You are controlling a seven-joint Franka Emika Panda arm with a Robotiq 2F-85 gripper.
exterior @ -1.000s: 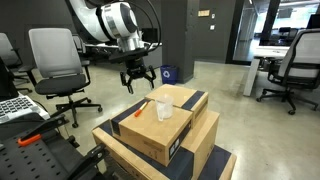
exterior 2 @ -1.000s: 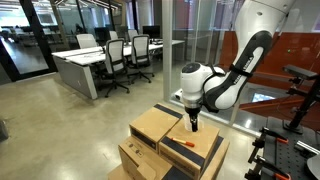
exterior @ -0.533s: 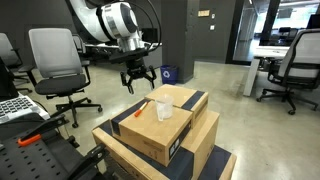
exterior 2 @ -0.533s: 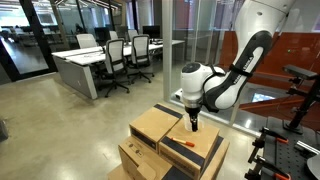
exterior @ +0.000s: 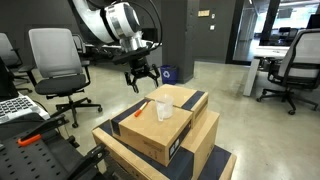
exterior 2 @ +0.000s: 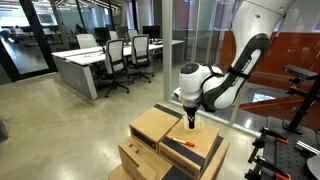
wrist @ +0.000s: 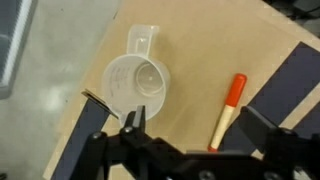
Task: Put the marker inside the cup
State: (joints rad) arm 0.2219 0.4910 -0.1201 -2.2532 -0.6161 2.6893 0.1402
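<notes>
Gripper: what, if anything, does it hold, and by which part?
Nothing. The gripper hangs open; the marker lies on the box beside the cup.

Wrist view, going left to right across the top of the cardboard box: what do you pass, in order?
cup → marker → black stripe

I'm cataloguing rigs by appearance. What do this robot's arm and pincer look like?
The arm has rounded white shells with black sections at the joints. In an exterior view, thin black cables loop beside it near the wrist. The pincer is black and two-pronged, built of jointed links.
</notes>
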